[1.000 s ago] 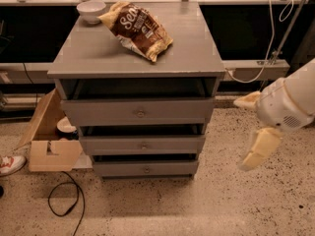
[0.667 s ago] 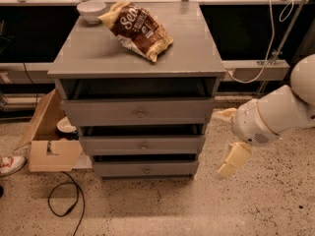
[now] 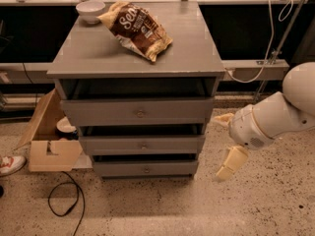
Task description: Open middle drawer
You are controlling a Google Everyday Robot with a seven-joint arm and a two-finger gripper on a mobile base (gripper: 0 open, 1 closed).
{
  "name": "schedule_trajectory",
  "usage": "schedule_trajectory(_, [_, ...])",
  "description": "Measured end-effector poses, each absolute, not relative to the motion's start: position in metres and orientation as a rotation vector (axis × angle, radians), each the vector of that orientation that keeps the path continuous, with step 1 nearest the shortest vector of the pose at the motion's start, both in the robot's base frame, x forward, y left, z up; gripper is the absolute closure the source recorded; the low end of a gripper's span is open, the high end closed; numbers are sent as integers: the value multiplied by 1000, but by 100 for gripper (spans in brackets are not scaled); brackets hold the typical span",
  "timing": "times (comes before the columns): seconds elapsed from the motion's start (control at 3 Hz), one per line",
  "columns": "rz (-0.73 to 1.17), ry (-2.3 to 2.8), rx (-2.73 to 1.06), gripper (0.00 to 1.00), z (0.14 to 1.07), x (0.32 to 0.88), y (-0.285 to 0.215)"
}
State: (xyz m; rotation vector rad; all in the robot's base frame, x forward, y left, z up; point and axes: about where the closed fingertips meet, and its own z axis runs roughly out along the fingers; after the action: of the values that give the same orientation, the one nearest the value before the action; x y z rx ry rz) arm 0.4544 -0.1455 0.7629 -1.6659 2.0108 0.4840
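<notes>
The gray cabinet [image 3: 138,53] has three drawer fronts stacked. The middle drawer [image 3: 113,145] is a medium-height gray front with a small round knob [image 3: 143,145] at its centre. It sits below a dark gap, between the taller top drawer [image 3: 98,113] and the short bottom drawer [image 3: 118,169]. My gripper [image 3: 227,140] hangs to the right of the cabinet, at about the middle drawer's height and clear of its right edge. Its two cream fingers [image 3: 232,162] are spread wide apart and hold nothing. The white arm [image 3: 275,117] comes in from the right.
A brown chip bag [image 3: 138,28] and a white bowl [image 3: 90,10] lie on the cabinet top. An open cardboard box [image 3: 49,146] stands at the cabinet's left. A black cable [image 3: 64,200] loops on the floor, a shoe [image 3: 10,163] is at far left. A white cable [image 3: 261,68] hangs at right.
The arm and gripper have moved left toward the cabinet's right side. The drawers have not moved.
</notes>
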Motion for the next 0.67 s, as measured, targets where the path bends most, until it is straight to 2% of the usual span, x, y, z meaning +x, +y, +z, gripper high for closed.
schedule_trajectory(0.67, [475,1969,-1830,0,596,498,-128])
